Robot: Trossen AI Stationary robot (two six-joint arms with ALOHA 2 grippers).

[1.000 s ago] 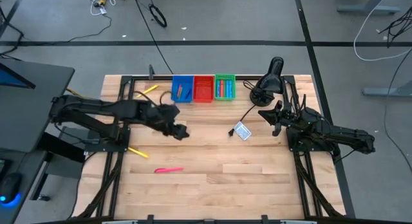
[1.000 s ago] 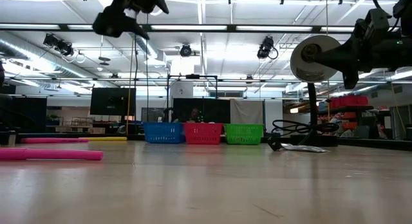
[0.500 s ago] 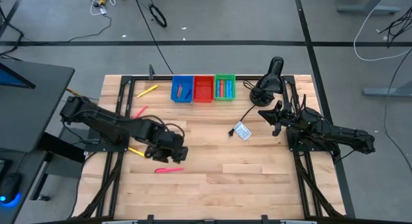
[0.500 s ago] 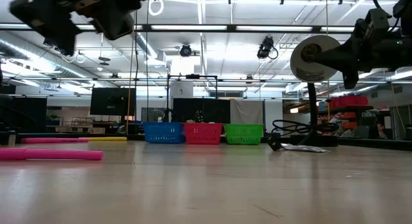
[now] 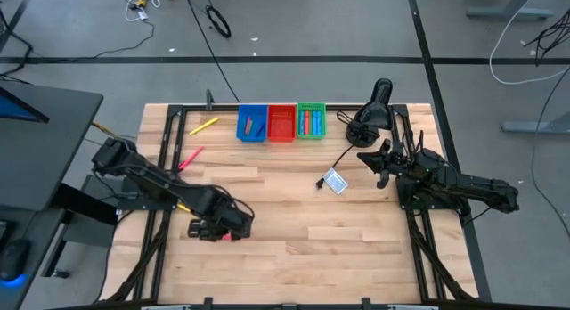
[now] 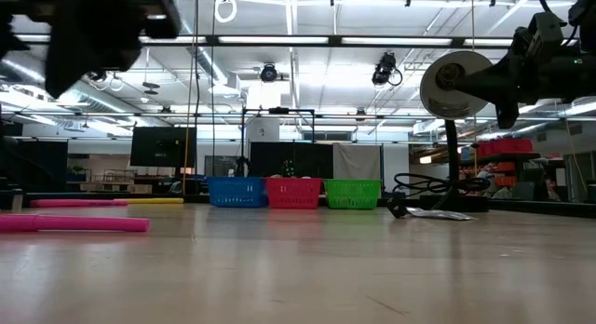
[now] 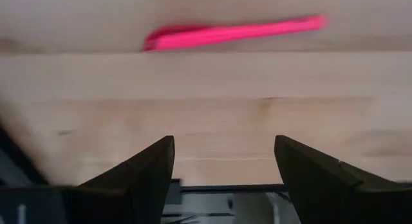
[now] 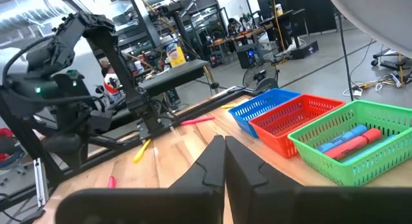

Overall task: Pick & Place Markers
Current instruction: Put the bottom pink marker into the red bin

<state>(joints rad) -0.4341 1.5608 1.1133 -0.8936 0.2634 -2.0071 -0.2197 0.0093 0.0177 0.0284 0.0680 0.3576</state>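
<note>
Robotics lab/workshop: exposed ceiling ducts (image 6: 56, 59), strip lights, equipment benches (image 8: 257, 37), floor cables (image 5: 218, 20).

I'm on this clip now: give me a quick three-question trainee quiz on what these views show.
1. True or false: the left end effector is open above a pink marker lying on the table.
2. Which bin holds blue and red markers? A) blue bin B) red bin C) green bin
3. Fill in: the right end effector is ____, holding nothing.

Key
1. True; its fingers stand apart and the marker lies loose ahead of them.
2. C.
3. Shut; it waits at the table's right side, near the white card.
</note>
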